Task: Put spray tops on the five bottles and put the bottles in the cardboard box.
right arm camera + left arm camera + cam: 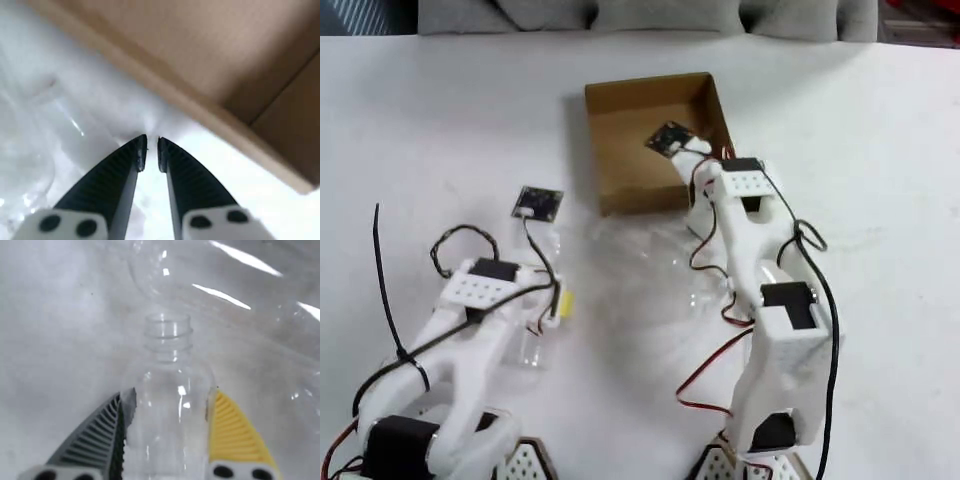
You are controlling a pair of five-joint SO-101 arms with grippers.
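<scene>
A clear bottle with a bare threaded neck and no spray top sits between the grey and yellow fingers of my left gripper, which is shut on its body. In the high view that gripper is at the left of the table, with the bottle faint beneath it. The cardboard box lies open farther back, with nothing visible inside it. My right gripper hovers just outside the box's wall, its black fingers shut with nothing between them. In the high view it is at the box's near right corner.
Crumpled clear plastic lies between the two arms, and I cannot tell bottles from wrapping in it. It also lies beyond the held bottle as clear plastic. The white table stretches open to the right and far left. Cables hang along both arms.
</scene>
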